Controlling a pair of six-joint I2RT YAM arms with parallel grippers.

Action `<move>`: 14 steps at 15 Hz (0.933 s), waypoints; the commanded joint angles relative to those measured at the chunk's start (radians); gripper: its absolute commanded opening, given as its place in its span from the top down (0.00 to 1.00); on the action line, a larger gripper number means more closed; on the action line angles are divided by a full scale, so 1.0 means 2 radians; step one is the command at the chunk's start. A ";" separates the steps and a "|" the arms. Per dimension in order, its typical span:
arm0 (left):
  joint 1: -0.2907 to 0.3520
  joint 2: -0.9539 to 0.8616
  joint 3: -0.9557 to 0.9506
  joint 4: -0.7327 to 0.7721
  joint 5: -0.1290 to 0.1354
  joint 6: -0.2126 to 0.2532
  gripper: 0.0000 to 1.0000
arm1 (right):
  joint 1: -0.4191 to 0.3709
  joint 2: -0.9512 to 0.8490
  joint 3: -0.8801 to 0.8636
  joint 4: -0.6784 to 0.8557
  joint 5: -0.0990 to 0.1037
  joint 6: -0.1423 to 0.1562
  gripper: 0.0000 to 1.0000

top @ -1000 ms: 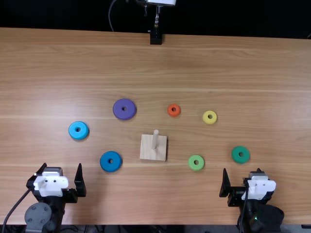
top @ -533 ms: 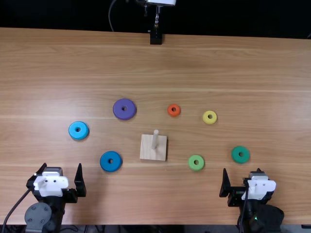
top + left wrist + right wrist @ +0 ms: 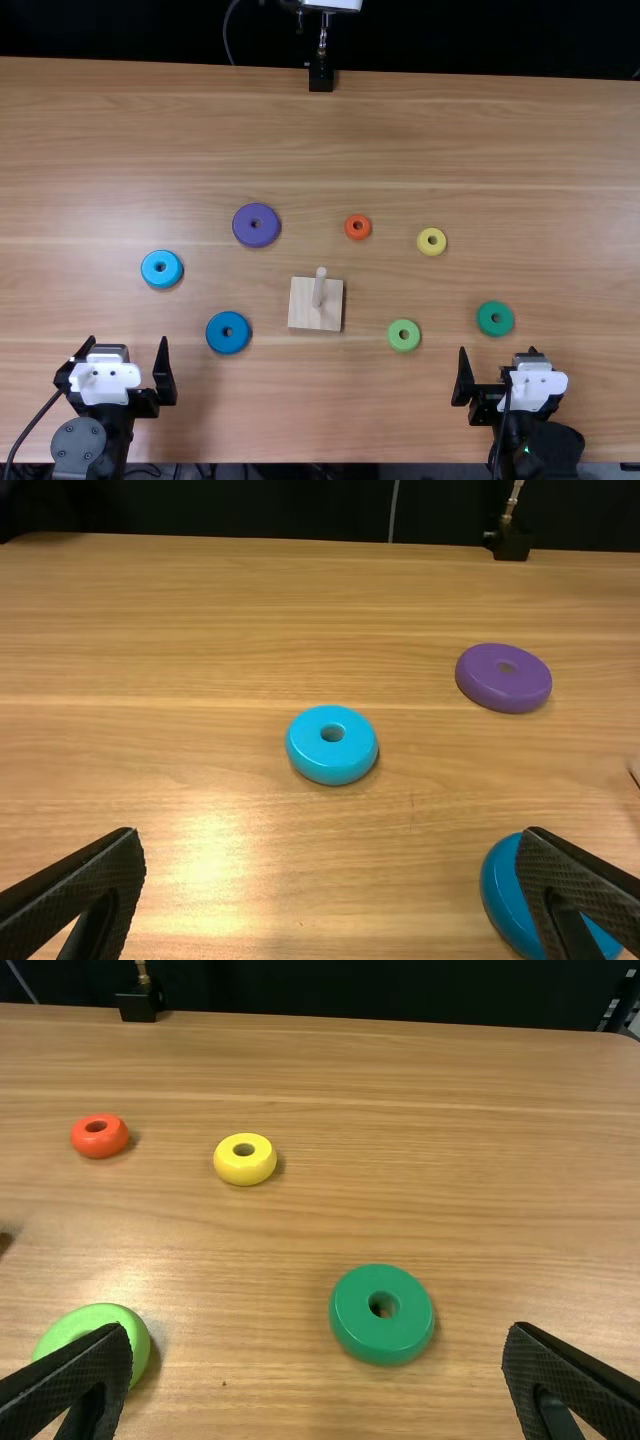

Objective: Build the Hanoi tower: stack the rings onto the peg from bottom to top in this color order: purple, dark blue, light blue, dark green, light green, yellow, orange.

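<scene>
in the top view, we see seven rings lying flat and apart around a wooden peg (image 3: 319, 287) on its square base (image 3: 304, 312): purple ring (image 3: 243, 233), dark blue ring (image 3: 214, 339) and light blue ring (image 3: 149, 272) to the left, orange ring (image 3: 350, 233), yellow ring (image 3: 423, 247), light green ring (image 3: 395, 342) and dark green ring (image 3: 483, 323) to the right. our left gripper (image 3: 128, 342) and right gripper (image 3: 498, 352) sit spread over the near side of the wooden table (image 3: 420, 130).
in the left wrist view, our left gripper (image 3: 332, 837) has its fingers wide apart, one partly covering the dark blue ring; the purple ring lies farther off.
in the right wrist view, our right gripper (image 3: 318, 1330) is likewise parted, one finger partly covering the light green ring.
</scene>
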 commanded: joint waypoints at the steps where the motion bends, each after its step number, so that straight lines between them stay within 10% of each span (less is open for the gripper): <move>1: 0.002 -0.006 -0.055 -0.035 -0.005 0.008 0.00 | -0.006 -0.004 -0.059 -0.032 0.005 0.001 0.00; 7: 0.001 -0.006 -0.055 0.128 0.007 0.005 0.00 | -0.006 -0.004 -0.059 -0.031 0.005 0.001 0.00; 8: -0.001 -0.006 -0.055 0.133 0.016 0.005 0.00 | -0.006 -0.004 -0.059 -0.031 0.005 0.001 0.00; 11: -0.004 -0.006 -0.008 0.126 0.108 0.001 0.00 | -0.006 -0.004 -0.059 -0.031 0.005 0.001 0.00; 14: -0.003 -0.006 0.016 0.116 0.115 0.000 0.00 | -0.006 -0.004 -0.059 -0.031 0.005 0.001 0.00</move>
